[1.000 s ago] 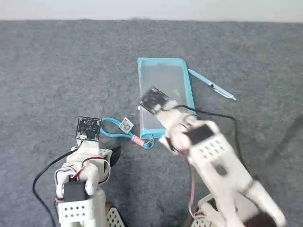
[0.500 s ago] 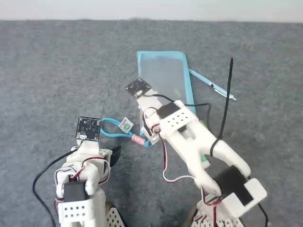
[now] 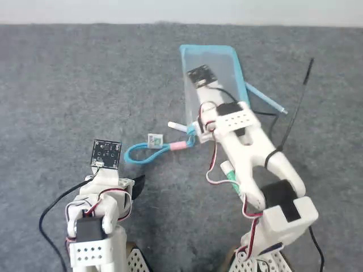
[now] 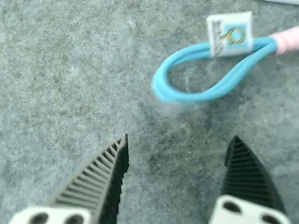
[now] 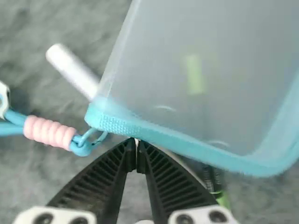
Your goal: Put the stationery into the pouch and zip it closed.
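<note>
The pouch (image 3: 222, 61) has slid away from the arms and swung round since a second ago. Its blue strap loop (image 3: 142, 154) and paper tag (image 3: 153, 140) have trailed after it toward the right arm, while the left arm has stayed put. The right gripper (image 3: 193, 135) sits at the pouch's near corner. In its wrist view the jaws are pressed together right under the blue zip edge, and since the pouch has travelled with them they seem to be pushing it along, shut on nothing. The left gripper (image 4: 180, 140) hangs low over the grey carpet (image 3: 68, 85) with its jaws spread wide and nothing between them, and the strap loop (image 4: 196, 93) lies just ahead of it.

Little of the task looks done. A blue pen (image 3: 265, 97) lies on the carpet just beside the pouch's far long side. A green marker (image 3: 229, 173) lies under the right arm, near the pouch but outside it. A white stick (image 3: 176, 126) pokes out by the near corner, and I cannot tell whether it is partly inside. A faint green shape (image 5: 194, 72) shows through the translucent wall, either inside or beneath. How far the zip is open is not clear, so loading and zipping both appear to remain
</note>
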`<action>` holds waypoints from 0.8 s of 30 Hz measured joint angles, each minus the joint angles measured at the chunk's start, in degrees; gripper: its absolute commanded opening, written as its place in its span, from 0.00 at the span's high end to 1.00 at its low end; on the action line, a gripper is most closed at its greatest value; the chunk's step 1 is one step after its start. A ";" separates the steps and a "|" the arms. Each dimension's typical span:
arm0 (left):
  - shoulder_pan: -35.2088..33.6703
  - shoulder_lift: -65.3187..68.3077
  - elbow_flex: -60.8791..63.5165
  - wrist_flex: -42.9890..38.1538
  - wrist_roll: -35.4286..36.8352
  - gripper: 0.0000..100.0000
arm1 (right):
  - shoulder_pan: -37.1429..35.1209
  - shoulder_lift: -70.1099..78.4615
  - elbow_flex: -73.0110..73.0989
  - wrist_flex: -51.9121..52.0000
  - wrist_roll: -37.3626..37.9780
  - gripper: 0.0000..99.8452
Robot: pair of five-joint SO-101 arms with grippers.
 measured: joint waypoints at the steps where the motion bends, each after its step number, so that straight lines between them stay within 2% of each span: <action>1: 0.00 0.00 0.00 0.00 0.00 0.69 | 0.97 0.09 -0.53 0.26 0.00 0.99; 7: 0.00 0.00 0.00 0.00 0.00 0.69 | 0.18 -1.85 -1.67 5.10 -3.69 0.99; 15: 0.00 0.00 0.00 0.00 0.00 0.69 | -11.25 -4.84 -1.67 6.24 -20.75 0.98; 21: 0.00 0.00 0.00 0.00 0.00 0.69 | -13.89 -3.78 -1.76 6.24 -33.05 0.81; 24: 0.00 0.00 0.00 0.00 0.00 0.69 | -13.89 -0.88 -1.93 6.24 -39.47 0.76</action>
